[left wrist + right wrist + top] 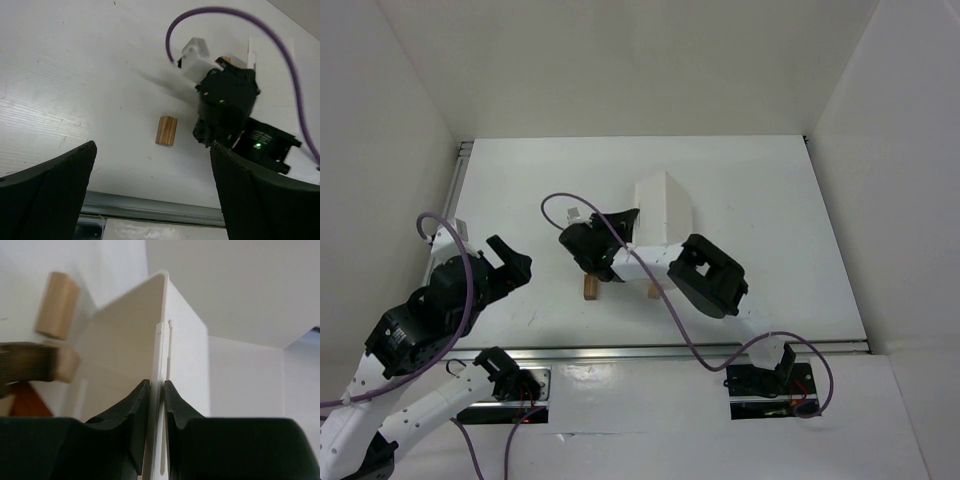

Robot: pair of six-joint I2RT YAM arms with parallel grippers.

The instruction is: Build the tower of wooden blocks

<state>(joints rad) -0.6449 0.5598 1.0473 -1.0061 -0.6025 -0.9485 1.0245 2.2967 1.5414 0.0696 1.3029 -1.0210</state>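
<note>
My right gripper (156, 390) is shut on the thin wall of the white plastic tray (125, 335), which stands tilted on its side (665, 208). Beside the tray in the right wrist view are pieces of the wood block tower: a light tan block (56, 305), a dark brown striped piece (25, 369) and a reddish-orange wedge (27, 402). One tan block (591, 288) lies on the table below the right wrist; the left wrist view shows this block (166, 130) too. My left gripper (510, 262) hangs open and empty at the left, well short of that block.
Another small tan piece (653, 291) peeks out under the right forearm. The right arm's black wrist (225, 105) and purple cable (240, 15) stand just past the block. A metal rail (670, 350) marks the table's near edge, and white walls enclose the sides.
</note>
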